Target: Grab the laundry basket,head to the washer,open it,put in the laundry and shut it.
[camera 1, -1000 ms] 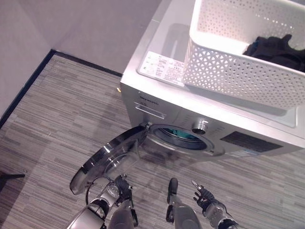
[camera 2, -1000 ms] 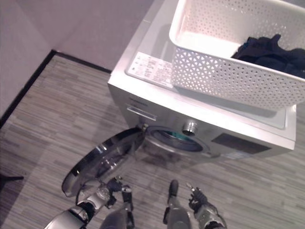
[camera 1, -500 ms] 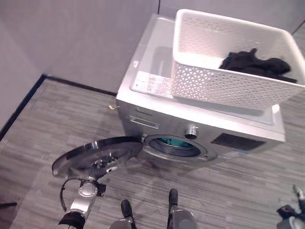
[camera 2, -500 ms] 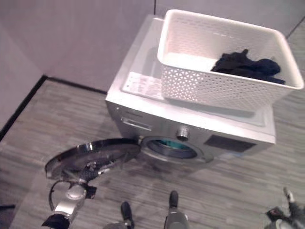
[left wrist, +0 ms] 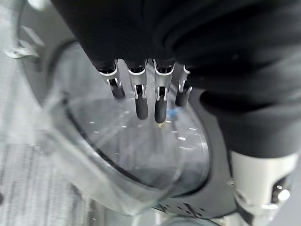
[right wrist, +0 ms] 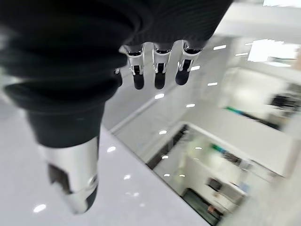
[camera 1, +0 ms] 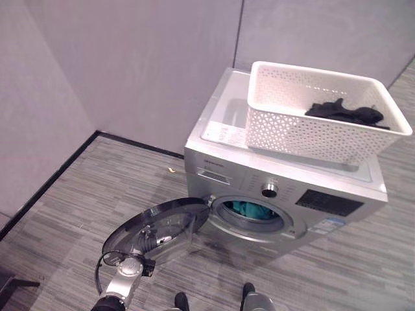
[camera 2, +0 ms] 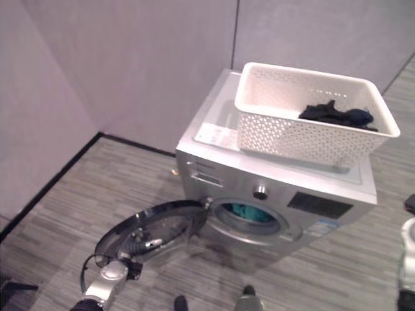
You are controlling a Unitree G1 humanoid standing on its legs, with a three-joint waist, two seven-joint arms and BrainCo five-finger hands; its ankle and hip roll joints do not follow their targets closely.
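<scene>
Washer [camera 1: 285, 194] door [camera 1: 155, 230] open at 7 o'clock, left hand [left wrist: 146, 94] loose-fingered over its glass; right hand [right wrist: 155, 70] relaxed, empty. Laundry [camera 1: 343, 111] in basket [camera 1: 311, 133] on top; basket could slide if tugged

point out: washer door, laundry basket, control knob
washer door [camera 1: 155, 230], left eye view, on the glass of the open door.
laundry basket [camera 1: 305, 133], left eye view, on its perforated front wall.
control knob [camera 1: 269, 190], left eye view, on its face.

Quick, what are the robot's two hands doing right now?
Left hand: open, fingers relaxed over the washer door, holding nothing.
Right hand: open, fingers relaxed in the air, holding nothing.
</scene>
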